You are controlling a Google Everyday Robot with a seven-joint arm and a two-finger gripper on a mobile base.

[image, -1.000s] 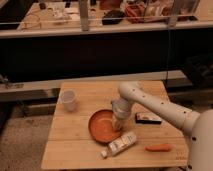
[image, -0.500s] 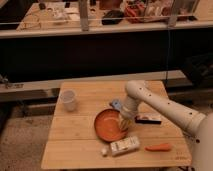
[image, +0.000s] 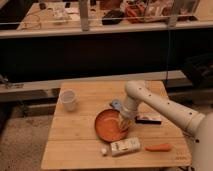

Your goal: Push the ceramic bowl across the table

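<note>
The ceramic bowl (image: pixel 110 126) is a wide, shallow orange-brown dish lying near the middle of the pale plank table (image: pixel 80 150), slightly toward the front. My white arm reaches in from the right, and the gripper (image: pixel 124 123) hangs down at the bowl's right rim, touching it or just inside it. The rim's right edge is partly hidden behind the gripper.
A translucent white cup (image: pixel 68 100) stands at the back left. A small white bottle (image: pixel 123 146) lies just in front of the bowl, an orange carrot (image: pixel 158 147) at the front right, a dark flat packet (image: pixel 148 119) to the right, and a bluish item (image: pixel 116 104) behind the bowl.
The gripper has moved with the arm, and the bowl has slid slightly to the right. The white bottle has shifted a little rightward.
</note>
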